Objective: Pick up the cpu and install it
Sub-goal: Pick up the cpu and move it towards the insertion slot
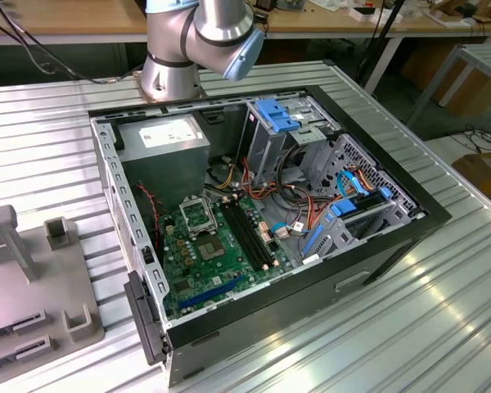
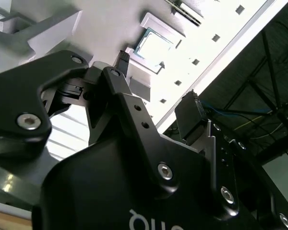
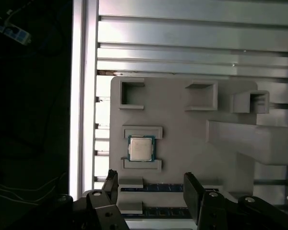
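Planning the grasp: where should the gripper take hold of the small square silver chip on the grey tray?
Probably from straight above: the small square silver-grey cpu lies flat on the grey plastic tray. Pinch its two free edges; raised grey ribs flank the other two and would likely block a grip there.

A robotics lab or workshop: a robot arm [image 1: 200, 33] stands on a ribbed metal bench [image 1: 409, 327] by an opened desktop computer case [image 1: 376, 262] and a grey fixture plate [image 1: 16, 315]. Behind are wooden benches [image 1: 57, 16], with cardboard boxes [image 1: 484, 173] and loose cables [image 1: 473, 136] on the floor.
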`<state>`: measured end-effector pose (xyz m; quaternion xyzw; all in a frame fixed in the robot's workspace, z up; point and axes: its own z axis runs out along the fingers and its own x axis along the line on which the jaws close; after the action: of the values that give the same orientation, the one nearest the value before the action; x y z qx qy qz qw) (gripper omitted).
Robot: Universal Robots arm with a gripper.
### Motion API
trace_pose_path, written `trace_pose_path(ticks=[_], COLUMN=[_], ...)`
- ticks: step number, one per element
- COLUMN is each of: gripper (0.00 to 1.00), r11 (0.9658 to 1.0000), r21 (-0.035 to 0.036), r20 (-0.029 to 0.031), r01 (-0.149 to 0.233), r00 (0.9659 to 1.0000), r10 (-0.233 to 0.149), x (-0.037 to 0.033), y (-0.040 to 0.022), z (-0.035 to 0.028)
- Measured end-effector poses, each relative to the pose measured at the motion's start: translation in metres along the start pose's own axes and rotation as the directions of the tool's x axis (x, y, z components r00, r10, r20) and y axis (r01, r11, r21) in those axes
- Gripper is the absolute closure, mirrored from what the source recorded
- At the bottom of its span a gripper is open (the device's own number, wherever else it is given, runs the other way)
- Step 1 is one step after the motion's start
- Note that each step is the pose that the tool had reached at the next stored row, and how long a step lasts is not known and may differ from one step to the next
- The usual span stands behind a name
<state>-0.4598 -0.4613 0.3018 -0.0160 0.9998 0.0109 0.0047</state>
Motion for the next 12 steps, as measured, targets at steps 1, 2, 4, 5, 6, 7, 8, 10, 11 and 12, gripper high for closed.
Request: trace_pose_path(ticks=[1,2,4,5,6,7,8,10,11,12], gripper=[0.34,0.34,0.34,0.34,0.34,0.34,0.34,0.34,0.34,0.34], r11=[1.0,1.0,1.0,1.0,1.0,1.0,1.0,1.0,1.0,1.0], r21=[0.0,0.0,0.0,0.0001,0.0001,0.0,0.0001,0.0001,0.0001,0.0001], r20=[-0.0001,-0.0001,0.0,-0.0002,-0.0003,-0.0002,-0.0001,-0.0001,-0.0002,-0.0002], r01=[0.0,0.0,0.0,0.0,0.0,0.0,0.0,0.0,0.0,0.0], r00=[1.0,1.0,1.0,1.0,1.0,1.0,1.0,1.0,1.0,1.0], r10=[0.0,0.0,0.0,0.0,0.0,0.0,0.0,0.0,0.0,0.0], x=[-0.0004,-0.0007,-0.0009,-0.0008,-0.0009,-0.0009,-0.0009,-0.0009,-0.0009,-0.0009], y=[-0.0001,-0.0001,-0.0002,-0.0002,-0.0002,-0.0002,-0.0003,-0.0002,-0.0002,-0.0003], z=[0.0017,0.0036,0.0067,0.0068,0.0068,0.007,0.0071,0.0071,0.0071,0.0071])
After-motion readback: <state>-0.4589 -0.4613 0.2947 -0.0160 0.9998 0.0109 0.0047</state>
